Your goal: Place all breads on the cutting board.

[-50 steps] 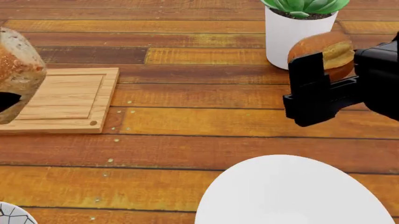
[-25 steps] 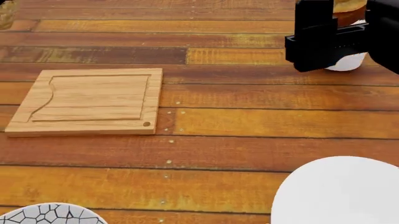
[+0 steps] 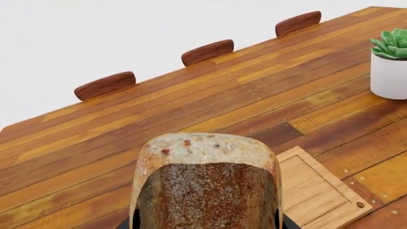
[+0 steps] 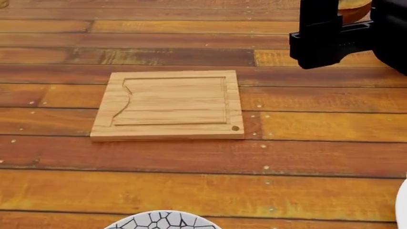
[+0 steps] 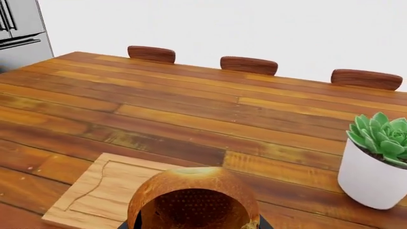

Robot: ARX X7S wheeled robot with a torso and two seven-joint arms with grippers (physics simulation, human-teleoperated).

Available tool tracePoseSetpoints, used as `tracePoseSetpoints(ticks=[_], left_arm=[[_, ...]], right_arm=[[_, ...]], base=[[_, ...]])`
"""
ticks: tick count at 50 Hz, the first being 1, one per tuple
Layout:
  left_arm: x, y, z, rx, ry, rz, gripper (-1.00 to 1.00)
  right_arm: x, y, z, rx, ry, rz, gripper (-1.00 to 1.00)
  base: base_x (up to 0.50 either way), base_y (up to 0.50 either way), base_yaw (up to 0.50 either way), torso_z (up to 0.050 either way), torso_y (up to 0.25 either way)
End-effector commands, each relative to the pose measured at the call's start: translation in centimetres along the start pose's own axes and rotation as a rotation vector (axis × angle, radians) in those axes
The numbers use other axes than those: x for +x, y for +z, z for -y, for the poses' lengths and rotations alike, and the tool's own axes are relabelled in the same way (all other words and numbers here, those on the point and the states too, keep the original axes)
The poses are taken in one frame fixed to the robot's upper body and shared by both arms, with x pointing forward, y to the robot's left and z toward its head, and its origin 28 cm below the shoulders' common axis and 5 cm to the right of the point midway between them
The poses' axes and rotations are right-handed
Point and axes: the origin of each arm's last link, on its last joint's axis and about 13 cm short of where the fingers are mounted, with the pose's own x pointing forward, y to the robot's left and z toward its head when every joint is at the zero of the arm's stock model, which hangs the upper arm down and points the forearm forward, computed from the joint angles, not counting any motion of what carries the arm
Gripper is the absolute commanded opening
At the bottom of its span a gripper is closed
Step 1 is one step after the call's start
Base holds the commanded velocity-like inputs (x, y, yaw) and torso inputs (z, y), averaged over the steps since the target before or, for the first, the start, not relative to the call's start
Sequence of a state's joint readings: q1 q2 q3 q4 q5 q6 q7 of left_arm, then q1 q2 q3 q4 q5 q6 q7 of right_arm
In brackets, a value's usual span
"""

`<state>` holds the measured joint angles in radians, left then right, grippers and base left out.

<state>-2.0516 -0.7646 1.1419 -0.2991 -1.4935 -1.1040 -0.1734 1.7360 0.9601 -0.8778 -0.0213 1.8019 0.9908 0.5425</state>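
Observation:
The cutting board (image 4: 168, 105) lies flat on the plank table, bare, with its hole at the near right corner. My right gripper (image 4: 330, 36) is shut on a round brown roll (image 4: 356, 6) and holds it in the air beyond the board's far right corner. In the right wrist view the roll (image 5: 194, 195) hangs above and to the right of the board (image 5: 105, 191). My left gripper (image 3: 207, 225) is shut on a speckled brown loaf (image 3: 207, 186), held above the table beside the board (image 3: 318, 191). The left gripper is out of the head view.
A succulent in a white pot (image 5: 375, 162) stands right of the board. A crackle-patterned white dish (image 4: 159, 220) sits at the near edge, and a white plate's rim (image 4: 402, 200) shows at the near right. Chair backs (image 5: 248, 64) line the table's far side.
The head view has swung left: the board now sits mid-frame, and the pot and white plate have slid out to the right. The right gripper still holds the roll.

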Motion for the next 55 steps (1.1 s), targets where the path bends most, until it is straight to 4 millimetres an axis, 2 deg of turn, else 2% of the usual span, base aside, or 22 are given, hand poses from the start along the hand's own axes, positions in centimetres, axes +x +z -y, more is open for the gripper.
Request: tracePoseSetpoints(ticks=[1, 14, 31, 44, 55], left_arm=[[0.2, 0.2, 0.0, -0.021, 0.026, 0.022, -1.00], [0.2, 0.5, 0.0, -0.028, 0.044, 0.032, -1.00], [0.4, 0.6, 0.1, -0.036, 0.056, 0.032, -1.00], [-0.3, 1.3, -0.1, -0.033, 0.076, 0.048, -1.00], [-0.6, 1.8, -0.1, -0.037, 0.075, 0.053, -1.00]], right_arm=[[0.2, -0.1, 0.1, -0.001, -0.005, 0.004, -1.00], [0.1, 0.7, 0.2, 0.014, -0.028, 0.063, -1.00], [0.3, 1.0, 0.0, -0.011, -0.010, 0.101, -1.00], [-0.4, 2.7, -0.2, -0.049, 0.010, 0.173, -1.00], [-0.4, 3.6, -0.4, -0.055, 0.014, 0.189, -1.00]], base=[[0.00, 0.00, 0.00, 0.000, 0.000], [0.02, 0.00, 0.00, 0.000, 0.000], [0.49, 0.00, 0.00, 0.000, 0.000], [0.00, 0.00, 0.00, 0.000, -0.006], [0.00, 0.00, 0.00, 0.000, -0.172]])
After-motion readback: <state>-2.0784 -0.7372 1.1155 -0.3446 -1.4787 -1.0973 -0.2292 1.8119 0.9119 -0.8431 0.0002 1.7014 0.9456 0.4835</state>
